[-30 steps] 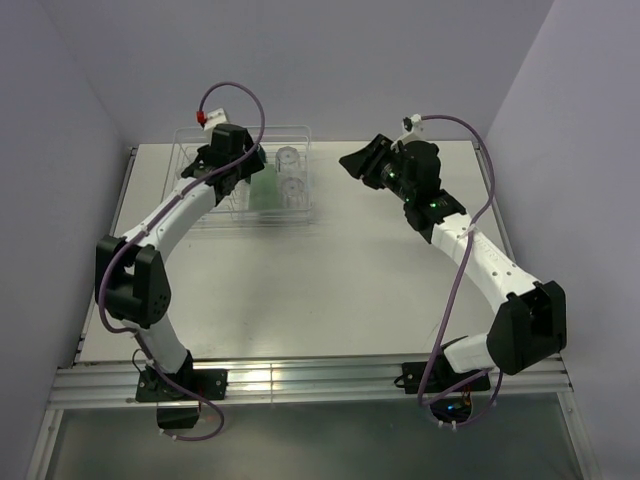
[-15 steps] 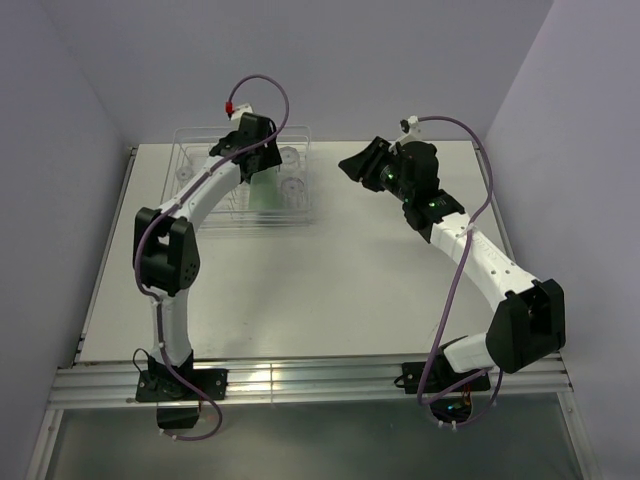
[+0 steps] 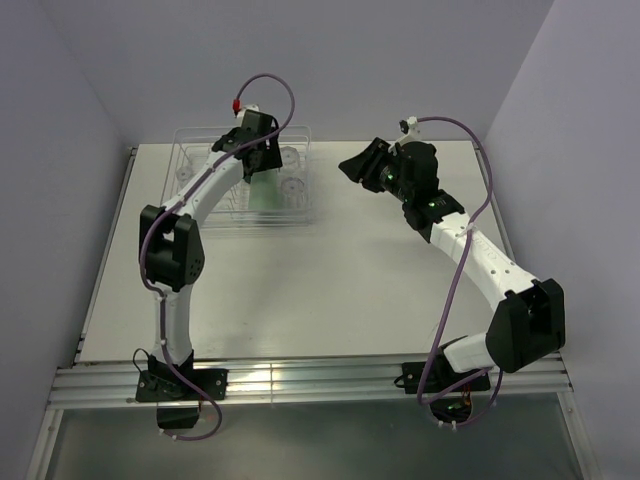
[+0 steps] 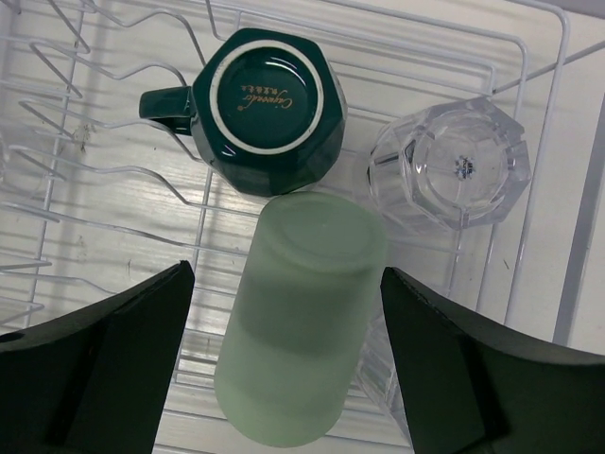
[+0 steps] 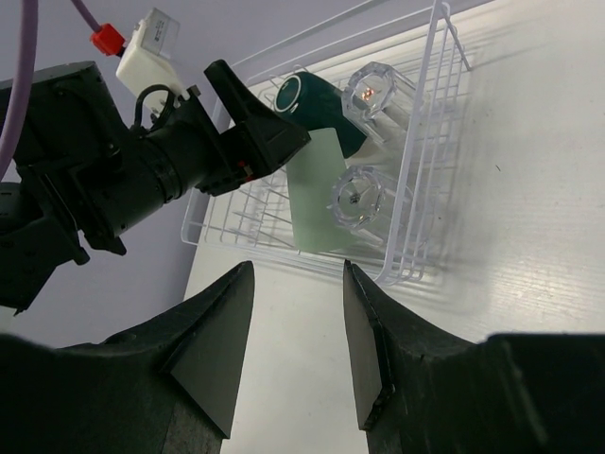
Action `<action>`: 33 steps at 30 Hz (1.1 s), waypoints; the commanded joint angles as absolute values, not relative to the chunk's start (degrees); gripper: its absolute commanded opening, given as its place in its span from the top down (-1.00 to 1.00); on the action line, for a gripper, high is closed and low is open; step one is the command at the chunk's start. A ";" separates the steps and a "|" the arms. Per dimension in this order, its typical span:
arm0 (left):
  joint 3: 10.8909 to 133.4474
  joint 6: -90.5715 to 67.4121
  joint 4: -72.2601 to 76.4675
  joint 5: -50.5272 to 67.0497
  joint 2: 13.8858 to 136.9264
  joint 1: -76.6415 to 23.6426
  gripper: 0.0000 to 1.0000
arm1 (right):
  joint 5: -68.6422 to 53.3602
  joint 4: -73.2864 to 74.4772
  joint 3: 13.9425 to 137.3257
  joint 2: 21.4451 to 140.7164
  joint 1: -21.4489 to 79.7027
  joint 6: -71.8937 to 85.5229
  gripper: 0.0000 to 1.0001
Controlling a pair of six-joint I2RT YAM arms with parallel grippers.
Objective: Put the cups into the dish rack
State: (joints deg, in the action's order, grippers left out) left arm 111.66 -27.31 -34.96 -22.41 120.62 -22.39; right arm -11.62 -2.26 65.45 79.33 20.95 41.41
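Dark mug (image 4: 269, 109), mint cup (image 4: 302, 317) and tumbler (image 4: 452, 165) sit bottom-up in rack (image 4: 104, 203).

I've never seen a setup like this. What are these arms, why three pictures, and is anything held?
These are two robot arms, the left arm and the right arm, bolted to the near edge of a table, each ending in a two-finger gripper. The wide picture comes from a fixed camera above and behind them. The other two come from a small camera on each wrist, so the dark wedges at the bottom are that arm's own gripper. On the table's far left stands a wire dish rack. In it are an upside-down dark green mug, a pale mint cup and at least two clear glass tumblers. The left gripper hangs open above the mint cup; the right gripper is open too, off to the side. Neither holds anything.
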 commanded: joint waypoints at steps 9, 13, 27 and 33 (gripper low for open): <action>116.36 -20.66 -36.38 -17.06 123.40 -22.59 -0.76 | -11.43 -2.73 68.20 79.45 20.65 40.17 0.00; 117.86 -19.43 -37.26 -16.79 124.80 -22.41 -0.76 | -11.43 -2.64 68.47 79.63 20.74 40.08 0.00; 118.57 -18.28 -36.65 -16.35 127.27 -21.45 -0.74 | -11.43 -2.46 68.38 79.98 20.74 39.99 0.00; 117.78 -17.40 -34.98 -15.82 127.35 -21.27 -0.65 | -11.42 -2.64 68.20 80.24 20.66 39.90 0.00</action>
State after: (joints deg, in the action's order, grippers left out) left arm 116.38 -19.03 -37.36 -16.60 127.57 -21.65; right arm -11.62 -1.67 65.69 80.05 20.95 40.95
